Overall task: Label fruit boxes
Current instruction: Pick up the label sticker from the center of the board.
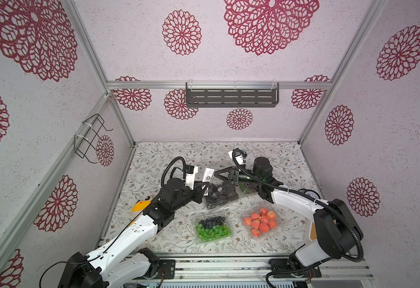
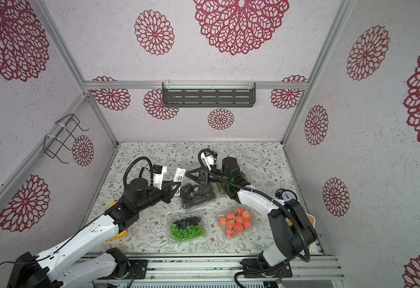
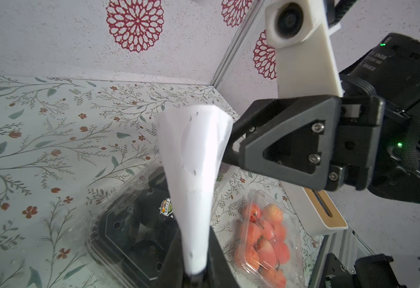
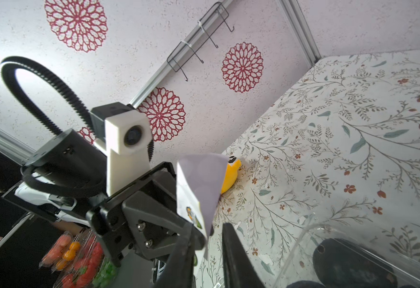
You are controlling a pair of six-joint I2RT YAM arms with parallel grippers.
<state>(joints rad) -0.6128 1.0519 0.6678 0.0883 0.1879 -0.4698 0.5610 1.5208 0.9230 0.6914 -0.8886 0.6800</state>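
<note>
While the left fingers point(image 1: 204, 187) pinch the sticker sheet point(image 3: 194, 162) and the right fingers point(image 1: 216, 172) stand slightly apart beside it, only the black-fruit box point(image 1: 220, 198) at mid-worktop shows a label point(image 1: 219, 189) — the green-and-blue box point(image 1: 212, 228) and orange-red box point(image 1: 260, 222) lie unlabelled.

Both of your arms look alike: glossy white shells on the long links, on the left point(image 1: 129, 232) and on the right point(image 1: 286, 202), with matt black housings point(image 1: 176, 192) at the joints. A ribbed black cable hose point(image 4: 16, 59) arches over the left wrist, and a longer one point(image 1: 360, 246) trails down the right arm. Each wrist carries a white camera block point(image 4: 129, 134) with a round dark lens. Your left claw point(image 3: 195, 274) and right claw point(image 4: 207, 249) have black triangular fingers fixed with silver screws point(image 3: 318, 128). Small green lights point(image 3: 400, 144) glow on the right wrist.
</note>
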